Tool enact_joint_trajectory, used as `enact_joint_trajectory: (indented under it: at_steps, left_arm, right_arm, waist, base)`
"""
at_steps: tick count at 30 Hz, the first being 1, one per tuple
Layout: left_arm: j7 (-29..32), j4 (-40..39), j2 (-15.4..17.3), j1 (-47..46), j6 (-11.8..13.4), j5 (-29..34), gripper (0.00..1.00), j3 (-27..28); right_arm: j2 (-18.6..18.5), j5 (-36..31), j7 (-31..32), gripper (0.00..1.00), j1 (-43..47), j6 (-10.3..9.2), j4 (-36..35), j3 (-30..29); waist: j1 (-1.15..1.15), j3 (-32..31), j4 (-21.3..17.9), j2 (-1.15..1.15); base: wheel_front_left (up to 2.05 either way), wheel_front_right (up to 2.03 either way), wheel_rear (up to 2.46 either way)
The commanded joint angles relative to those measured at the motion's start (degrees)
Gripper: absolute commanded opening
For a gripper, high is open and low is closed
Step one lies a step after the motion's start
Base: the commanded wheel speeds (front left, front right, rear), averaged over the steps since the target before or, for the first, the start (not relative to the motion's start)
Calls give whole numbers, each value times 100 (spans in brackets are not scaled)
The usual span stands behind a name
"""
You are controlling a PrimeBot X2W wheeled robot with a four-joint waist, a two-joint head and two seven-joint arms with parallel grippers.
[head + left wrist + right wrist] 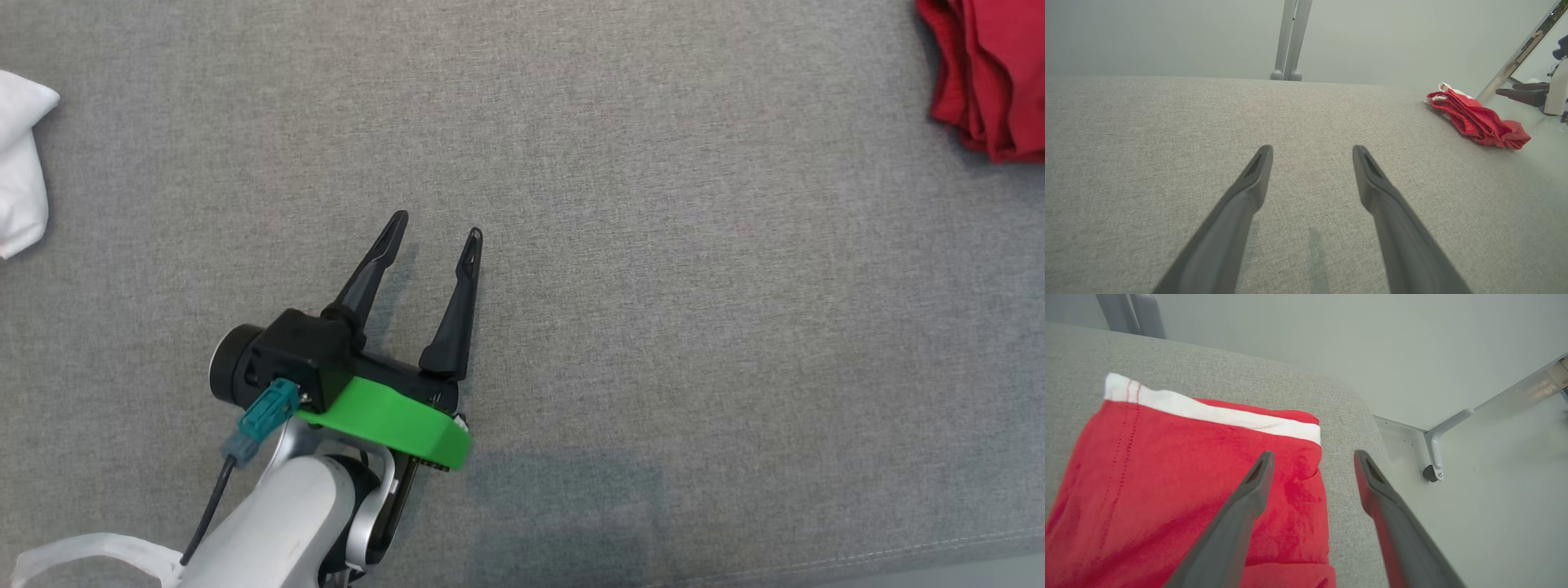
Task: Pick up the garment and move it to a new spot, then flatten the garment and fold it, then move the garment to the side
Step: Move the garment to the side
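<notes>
Now, folded red cloth garment with white band [992, 73], upper right of grey fabric worktop [653, 245].
Left end effector [437, 226] spread, lower left; right end effector [1314, 454] spread over garment's edge.

No writing, label, brand mark, number or sign can be read in any of the views.
</notes>
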Motion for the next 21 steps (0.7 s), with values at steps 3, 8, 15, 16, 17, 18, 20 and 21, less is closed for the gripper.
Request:
enact_joint_trajectory:
  at_steps: [3,8,15,16,17,18,20,21]
  left_arm:
    - [-20,40,35,-52,34,-1,100,16]
    - [-97,121,49,36,20,-62,100,60]
    - [-374,333,96,239,88,-239,100,319]
    - [-418,380,97,283,93,-276,100,374]
    - [-459,416,112,335,112,-297,100,432]
    - [-506,456,123,389,125,-331,100,503]
    - [-584,543,145,506,149,-384,100,635]
    - [-610,582,143,576,160,-414,100,700]
  right_arm:
    - [167,-153,-146,100,-4,-8,11,-78]
    - [546,-325,-369,100,-47,-8,11,-135]
    - [1007,-399,-498,100,147,-8,-402,-201]
    - [1063,-398,-505,100,197,-8,-497,-233]
    - [1113,-409,-498,100,230,-8,-617,-277]
    - [1143,-413,-500,100,279,-8,-752,-350]
    - [1213,-457,-502,100,439,-8,-1005,-531]
    - [1256,-495,-501,100,546,-8,-1123,-639]
  waist:
    - [0,-100,-86,0]
    - [0,-362,-161,0]
    - [0,-960,-174,0]
    - [0,-1065,-170,0]
    - [0,-1155,-166,0]
    - [0,-1250,-159,0]
    - [0,-1438,-139,0]
    - [0,-1534,-127,0]
  base:
    - [0,0,0]
    - [0,0,0]
    - [0,0,0]
    - [0,0,0]
    - [0,0,0]
    - [0,0,0]
    - [0,0,0]
    - [0,0,0]
